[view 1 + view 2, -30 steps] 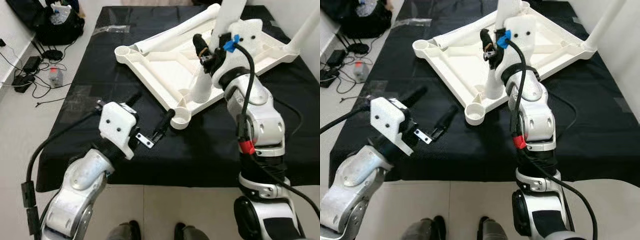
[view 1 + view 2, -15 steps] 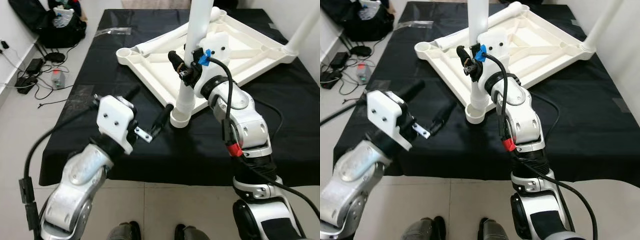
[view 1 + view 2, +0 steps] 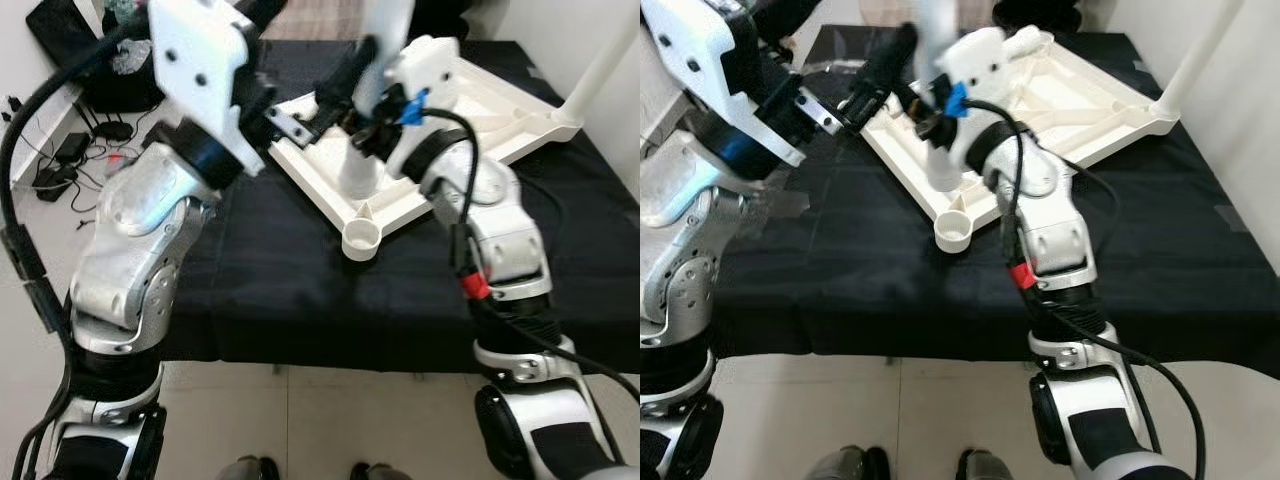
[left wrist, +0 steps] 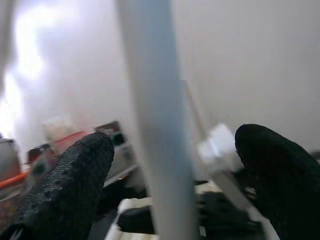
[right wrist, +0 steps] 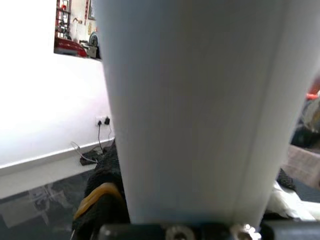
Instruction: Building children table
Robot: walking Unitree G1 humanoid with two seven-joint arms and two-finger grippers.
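1. Table top [image 3: 500, 100]: a white plastic square frame with inner ribs, lying upside down on the black cloth and turned at an angle to its edges.
2. Corner socket [image 3: 362, 238]: a round open cup at the frame's near corner, pointing upward and empty.
3. Held leg [image 3: 937, 150]: a white tube standing roughly upright over the frame's near edge, just behind the empty socket; its upper part is blurred. In the left wrist view it [image 4: 157, 125] runs between the two black fingers.
4. Fitted leg [image 3: 1195, 60]: a white tube rising at a slant from the frame's far right corner.
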